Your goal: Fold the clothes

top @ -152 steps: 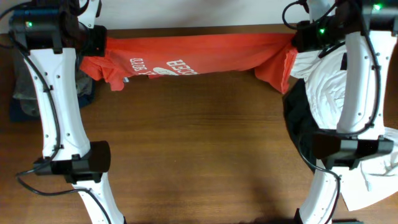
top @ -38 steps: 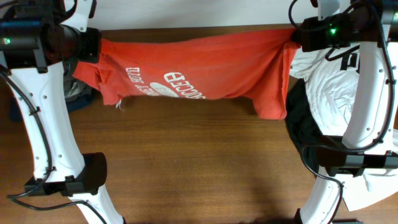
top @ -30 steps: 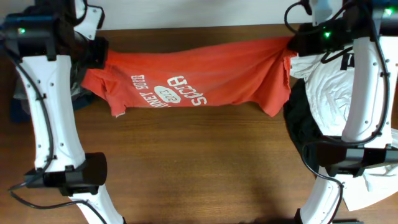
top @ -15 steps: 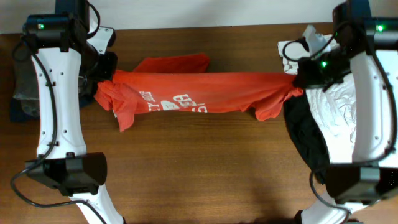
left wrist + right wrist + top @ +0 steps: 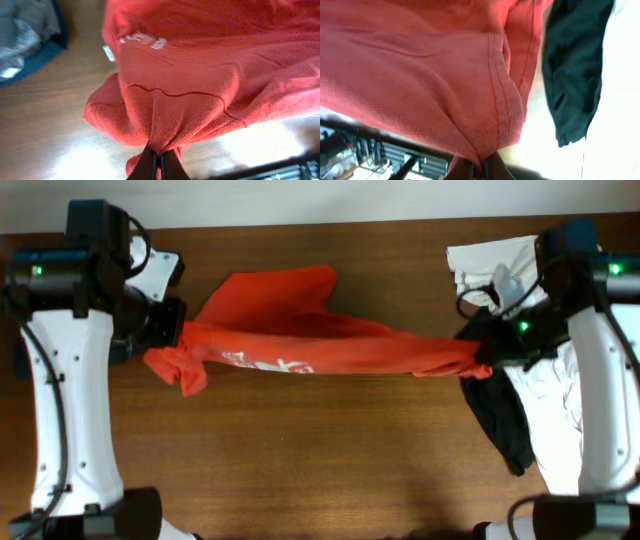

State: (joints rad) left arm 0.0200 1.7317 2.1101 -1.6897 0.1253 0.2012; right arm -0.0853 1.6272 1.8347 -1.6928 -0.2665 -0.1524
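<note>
The red-orange T-shirt [image 5: 300, 345] hangs stretched between both arms across the table's upper half, its white lettering [image 5: 265, 364] partly showing. My left gripper [image 5: 180, 338] is shut on the shirt's left end, cloth bunched between the fingers [image 5: 159, 159]. My right gripper [image 5: 478, 358] is shut on the right end, pinching a hemmed edge [image 5: 481, 167]. One flap of the shirt [image 5: 275, 290] lies on the table behind the taut band. A white T-shirt [image 5: 545, 395] and a black garment [image 5: 500, 415] lie at the right, under the right arm. The black garment [image 5: 572, 65] also shows beside the held cloth.
A grey and dark blue bundle [image 5: 25, 35] lies at the far left table edge, mostly hidden by the left arm in the overhead view. Bare wooden tabletop [image 5: 320, 460] spreads in front of the shirt.
Both arms have come toward the table's front and lowered; the shirt, spread high a second ago, is now drawn into a narrow band with a flap laid on the table behind.
</note>
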